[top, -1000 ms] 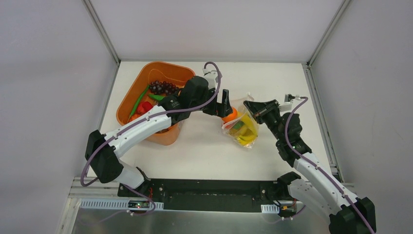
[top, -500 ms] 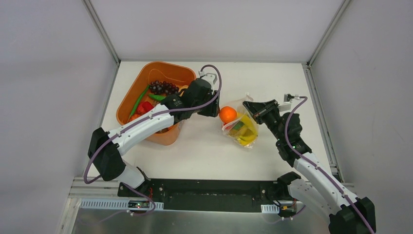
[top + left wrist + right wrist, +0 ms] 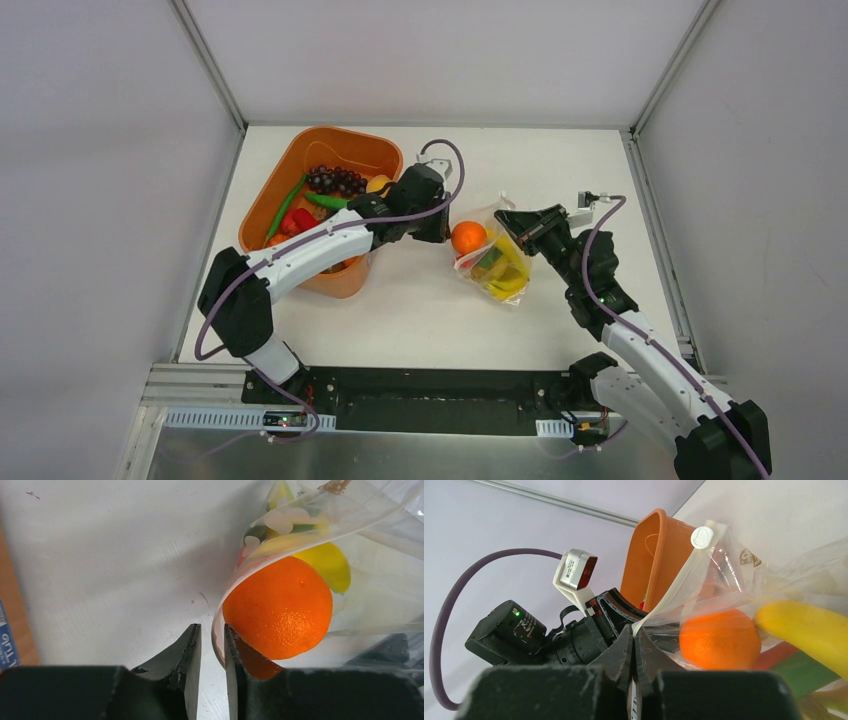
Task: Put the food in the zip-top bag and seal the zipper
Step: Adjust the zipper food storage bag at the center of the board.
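- Overhead, we see the zip-top bag (image 3: 500, 268) held up over the white worktop (image 3: 420, 300), just right of the orange tub (image 3: 300, 160) and between the two arms.
- An orange (image 3: 280, 612) sits right at the bag's mouth, with the clear lip curving round its left side.
- Deeper inside the bag we make out a yellow banana (image 3: 809, 625) and a green piece (image 3: 804, 672).
- The left gripper (image 3: 212, 630) has its jaws almost together, with only a thin slit between them. The bag's lip runs down into that slit, but we cannot tell whether they truly pinch it.
- The right gripper (image 3: 633, 630) is pressed tight on the opposite side of the mouth. It pinches the plastic at the pale zipper (image 3: 674, 592), which runs up and away to a round white tab (image 3: 700, 536).
- The mouth gapes and the zipper is unsealed.
- In the tub lie dark grapes (image 3: 335, 180), a long green pod (image 3: 287, 207) and a red piece (image 3: 297, 220).
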Available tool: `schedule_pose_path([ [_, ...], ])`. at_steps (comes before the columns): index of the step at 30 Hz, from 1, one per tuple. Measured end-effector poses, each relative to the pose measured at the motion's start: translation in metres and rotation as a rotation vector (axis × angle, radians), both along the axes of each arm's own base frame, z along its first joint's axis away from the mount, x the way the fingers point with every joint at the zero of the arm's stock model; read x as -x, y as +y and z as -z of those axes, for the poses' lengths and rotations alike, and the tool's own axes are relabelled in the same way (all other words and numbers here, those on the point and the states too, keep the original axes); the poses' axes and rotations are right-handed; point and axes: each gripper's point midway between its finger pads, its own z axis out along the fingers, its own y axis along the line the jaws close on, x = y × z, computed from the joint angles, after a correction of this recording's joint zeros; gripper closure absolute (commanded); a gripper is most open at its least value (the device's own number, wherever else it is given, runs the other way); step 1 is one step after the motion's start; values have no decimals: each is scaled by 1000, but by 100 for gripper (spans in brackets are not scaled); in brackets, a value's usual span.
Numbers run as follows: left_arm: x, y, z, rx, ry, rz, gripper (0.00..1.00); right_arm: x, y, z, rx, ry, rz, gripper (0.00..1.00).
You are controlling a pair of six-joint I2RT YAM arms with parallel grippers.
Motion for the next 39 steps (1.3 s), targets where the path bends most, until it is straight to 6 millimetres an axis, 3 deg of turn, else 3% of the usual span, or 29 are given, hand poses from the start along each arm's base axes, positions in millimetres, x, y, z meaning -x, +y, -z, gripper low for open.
schedule_pose_path([
  [3, 1, -5, 0, 24, 13, 11, 100, 0, 0, 0, 1, 0, -2, 100],
  [8, 4, -13, -3, 59, 23, 38, 100, -2, 2, 3, 8, 9, -5, 100],
  [12, 7, -7, -16, 72, 1, 45, 100, -4, 5, 2, 45, 15, -23, 100],
  [14, 10, -2, -33, 87, -33, 56, 100, -6, 7, -3, 85, 11, -34, 100],
  [20, 25, 18, -117, 187, -181, 66, 100, -10, 4, -27, 208, -15, -27, 100],
  [22, 23, 25, -132, 196, -209, 42, 100, -14, 0, -26, 244, 0, -9, 100],
  [25, 13, 27, -127, 159, -186, 6, 100, -27, 1, -1, 340, 101, -9, 100],
  [28, 8, 25, -97, 104, -117, 0, 100, -41, 9, 34, 434, 228, -48, 100],
  [31, 10, 28, -76, 66, -67, -1, 100, -37, 14, 63, 472, 311, -103, 100],
  [34, 12, 30, -78, 66, -66, -1, 100, -26, 18, 56, 445, 284, -148, 100],
  [39, 15, 33, -91, 93, -93, -2, 100, -10, 23, 5, 366, 112, -190, 100],
])
